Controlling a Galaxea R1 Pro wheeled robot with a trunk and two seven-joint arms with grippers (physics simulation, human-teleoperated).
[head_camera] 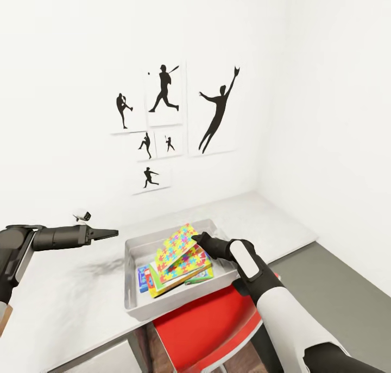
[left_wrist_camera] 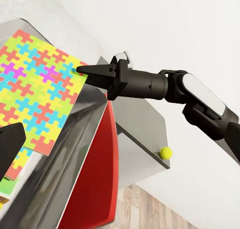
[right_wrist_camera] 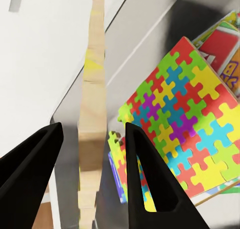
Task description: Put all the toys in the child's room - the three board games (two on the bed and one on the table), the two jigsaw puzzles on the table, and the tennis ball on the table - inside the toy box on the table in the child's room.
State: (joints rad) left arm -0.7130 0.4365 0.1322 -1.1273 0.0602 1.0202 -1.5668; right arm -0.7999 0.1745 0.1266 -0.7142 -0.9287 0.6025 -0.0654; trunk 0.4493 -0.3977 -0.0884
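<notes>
The grey toy box (head_camera: 142, 249) stands on the white table (head_camera: 65, 291). Inside it lie a flat jigsaw puzzle (head_camera: 190, 264) and board games (head_camera: 143, 278). A second jigsaw puzzle (head_camera: 175, 247) leans tilted on that stack. My right gripper (head_camera: 194, 237) is at its raised edge. In the right wrist view that tan edge (right_wrist_camera: 92, 89) runs between the open fingers (right_wrist_camera: 47, 149) with a gap on each side. My left gripper (head_camera: 108, 233) hovers open above the table, left of the box. The tennis ball (left_wrist_camera: 166, 152) sits at the table's corner, beyond my right arm.
A red chair (head_camera: 206, 324) is tucked under the table just below the toy box. A small white and black thing shows just behind my left gripper. Black baseball silhouettes (head_camera: 217, 112) hang on the white wall; another wall closes the right side.
</notes>
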